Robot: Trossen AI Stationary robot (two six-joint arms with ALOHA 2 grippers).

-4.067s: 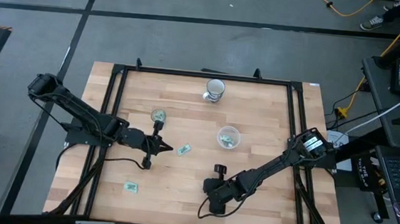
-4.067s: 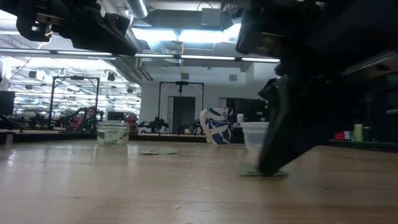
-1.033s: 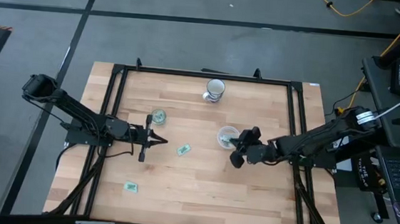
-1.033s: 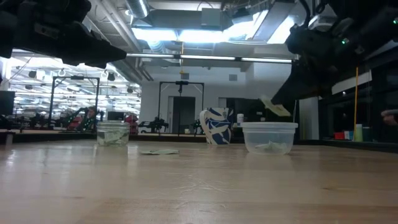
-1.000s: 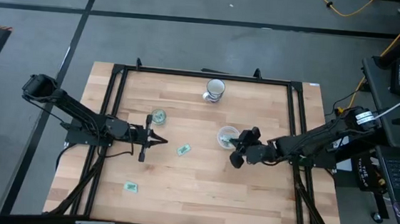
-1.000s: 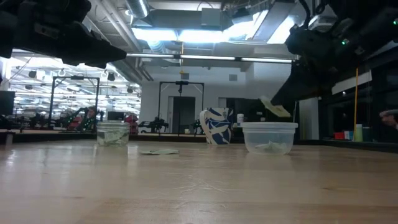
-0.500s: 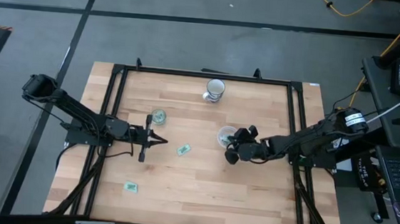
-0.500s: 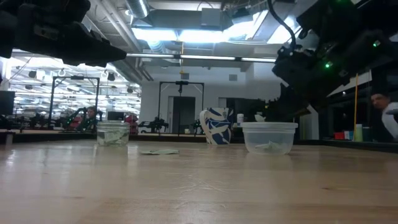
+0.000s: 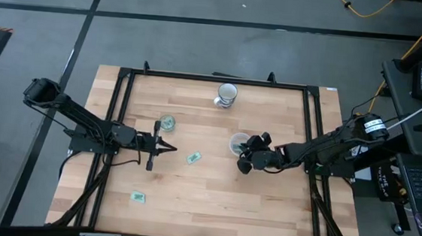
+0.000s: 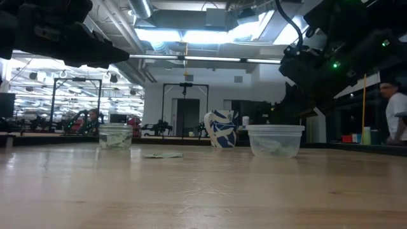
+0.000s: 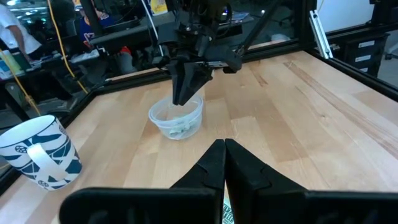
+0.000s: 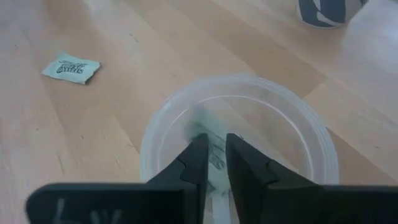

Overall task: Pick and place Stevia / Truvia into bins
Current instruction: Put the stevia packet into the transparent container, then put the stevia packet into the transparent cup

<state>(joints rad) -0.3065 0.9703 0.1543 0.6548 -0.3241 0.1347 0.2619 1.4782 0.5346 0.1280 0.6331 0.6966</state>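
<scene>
The wider clear cup [image 9: 236, 143] [image 12: 236, 137] holds light green packets. My right gripper [image 9: 244, 151] [image 12: 217, 155] hangs just above its mouth, pointing down, fingertips a small gap apart; a blurred green packet [image 12: 200, 134] shows in the cup beneath them. The smaller clear cup [image 9: 167, 122] [image 10: 116, 136] also holds packets. Two packets lie flat on the table, one [image 9: 193, 158] [image 12: 71, 67] between the cups, one [image 9: 138, 197] near the near-left corner. My left gripper [image 9: 174, 150] [image 11: 224, 162] is shut, hovering between the small cup and the middle packet.
A white mug with blue pattern [image 9: 226, 94] [image 11: 40, 152] stands near the far edge. A black frame rail [image 9: 120, 118] runs around the table. Bare wood lies across the near half. A person [image 10: 394, 114] shows beyond the table's right side.
My right gripper moved toward the table's far side, from the near middle of the table to over the wider cup's mouth, then held still. The packet it carried tilted at its fingertips a second ago no longer shows there in the low view.
</scene>
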